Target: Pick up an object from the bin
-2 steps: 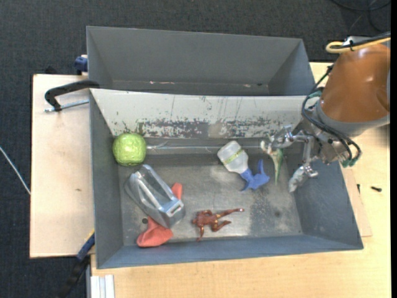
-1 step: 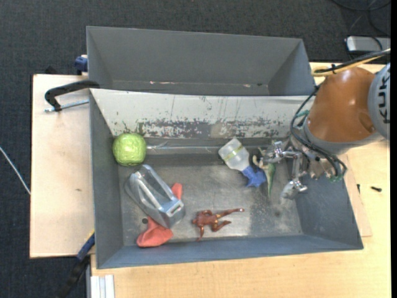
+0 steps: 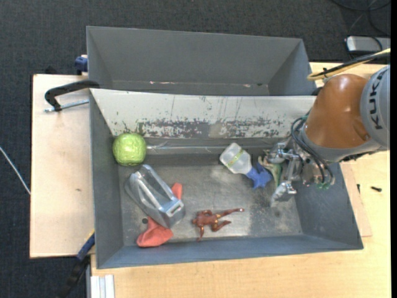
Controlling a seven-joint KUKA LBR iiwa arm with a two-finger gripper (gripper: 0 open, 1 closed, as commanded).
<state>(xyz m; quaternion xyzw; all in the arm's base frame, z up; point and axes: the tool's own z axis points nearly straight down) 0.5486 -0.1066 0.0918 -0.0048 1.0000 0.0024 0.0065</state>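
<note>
In the camera view, the grey metal bin (image 3: 103,191) had a scuffed floor and a pale back wall speckled with dark marks. The robot's gripper (image 3: 282,194) hung low at the right of the frame, near the right wall; whether it stood apart or together could not be told, and nothing showed in its grasp. Just left of it lay a small blue plastic piece (image 3: 259,177), touching a clear crumpled plastic cup (image 3: 236,159) further up. A green round ball (image 3: 129,149) sat in the upper-left corner against the back wall. A clear plastic container lay at lower left over a red-orange soft scrap (image 3: 154,235). A reddish-brown toy lizard (image 3: 214,219) rested by the front wall. The floor's middle was bare.
</note>
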